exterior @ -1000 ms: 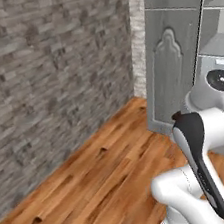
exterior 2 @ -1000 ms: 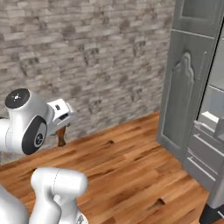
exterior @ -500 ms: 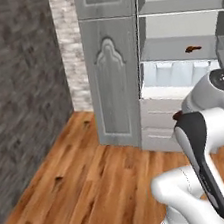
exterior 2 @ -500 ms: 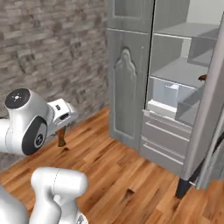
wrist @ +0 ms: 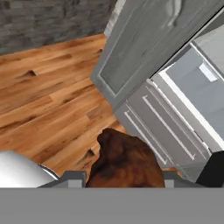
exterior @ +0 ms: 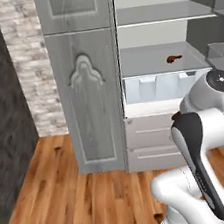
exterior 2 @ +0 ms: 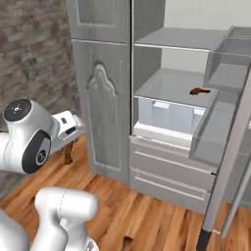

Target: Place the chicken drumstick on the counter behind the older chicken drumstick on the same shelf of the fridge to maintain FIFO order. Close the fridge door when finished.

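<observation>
Fridge (exterior: 154, 77): open, pale interior fills right half of both base views; fridge door (exterior 2: 230, 147) swung out at right edge of right base view.

Shelf (exterior 2: 171, 88): mid-height, above translucent drawers. Older chicken drumstick (exterior 2: 199, 90) lies on it, toward right.

Gripper (exterior 2: 68, 147): left of right base view, low, well apart from fridge. Jaws clamped on chicken drumstick (wrist: 124, 164), bottom centre of hand view.

Judged step: carrying to fridge. Next: reach to shelf, set drumstick behind older one. Door closing not yet done.

chicken drumstick (wrist: 124, 162): glossy brown | fridge door (exterior: 88, 99): smooth plain grey | floor (exterior: 71, 200): varnished wood
</observation>
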Tool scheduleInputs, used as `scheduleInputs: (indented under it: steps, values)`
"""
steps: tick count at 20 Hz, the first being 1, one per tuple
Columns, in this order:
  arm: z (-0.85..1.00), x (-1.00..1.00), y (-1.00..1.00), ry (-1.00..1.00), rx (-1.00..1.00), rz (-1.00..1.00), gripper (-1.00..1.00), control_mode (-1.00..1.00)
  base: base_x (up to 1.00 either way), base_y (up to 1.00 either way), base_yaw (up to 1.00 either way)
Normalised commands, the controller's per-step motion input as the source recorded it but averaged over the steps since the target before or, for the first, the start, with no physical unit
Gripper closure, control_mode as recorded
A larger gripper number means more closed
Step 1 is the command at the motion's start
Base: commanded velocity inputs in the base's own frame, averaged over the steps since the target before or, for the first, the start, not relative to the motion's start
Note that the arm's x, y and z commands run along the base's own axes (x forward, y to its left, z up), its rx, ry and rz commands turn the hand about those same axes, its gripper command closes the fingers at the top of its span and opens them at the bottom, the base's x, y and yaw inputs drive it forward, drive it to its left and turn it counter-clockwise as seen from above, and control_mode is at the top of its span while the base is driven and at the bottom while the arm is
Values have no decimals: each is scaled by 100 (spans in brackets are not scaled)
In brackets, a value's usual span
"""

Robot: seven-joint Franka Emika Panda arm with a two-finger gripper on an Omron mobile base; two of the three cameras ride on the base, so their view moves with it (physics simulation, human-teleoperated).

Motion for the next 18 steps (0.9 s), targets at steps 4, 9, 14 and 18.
scheduleInputs:
  steps: [4, 9, 14, 18]
  values:
    - [0, 0, 0, 0, 0, 0, 100, 100, 85, 0, -41]
    - [0, 0, 0, 0, 0, 0, 100, 100, 78, 22, -41]
    - [0, 0, 0, 0, 0, 0, 100, 100, 58, 33, -34]
    - [0, 0, 0, 0, 0, 0, 100, 100, 75, 18, -30]
